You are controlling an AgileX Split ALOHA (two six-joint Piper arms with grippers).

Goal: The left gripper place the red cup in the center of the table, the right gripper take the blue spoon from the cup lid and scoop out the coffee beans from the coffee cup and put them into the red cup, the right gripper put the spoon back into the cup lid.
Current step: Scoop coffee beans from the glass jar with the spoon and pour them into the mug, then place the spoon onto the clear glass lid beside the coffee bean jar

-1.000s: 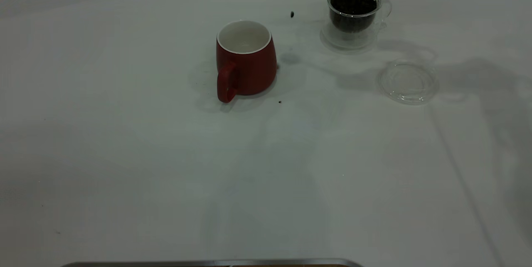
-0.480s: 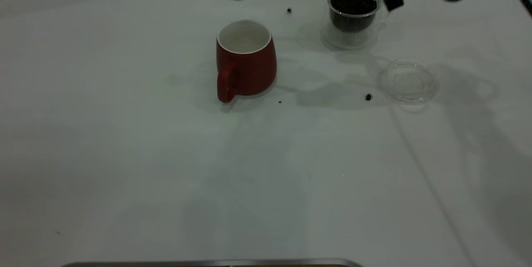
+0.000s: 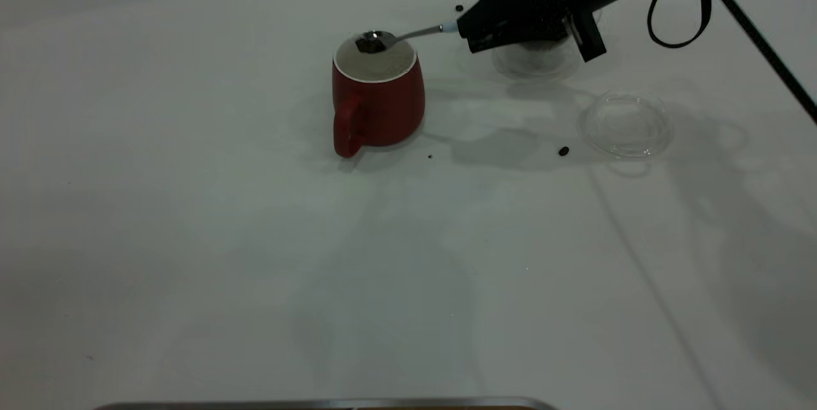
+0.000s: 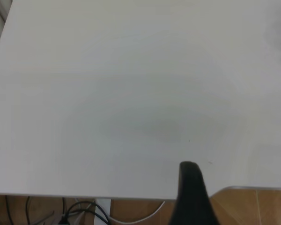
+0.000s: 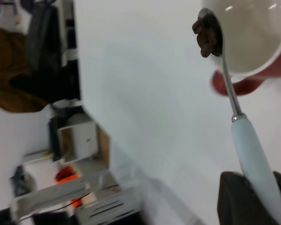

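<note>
Holding blue spoon [image 3: 397, 36] over red cup [image 3: 378, 97], right fingers [image 3: 469, 30].

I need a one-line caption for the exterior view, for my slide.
Right hand holds the blue spoon, loaded with coffee beans, over the red cup.

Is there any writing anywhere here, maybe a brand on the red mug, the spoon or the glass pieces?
None can be read.
The red cup: plain, no print.
The blue spoon: handle bare.
The cup lid: clear glass, unmarked.
Clutter beyond the table edge in the right wrist view: too blurred to tell.
</note>
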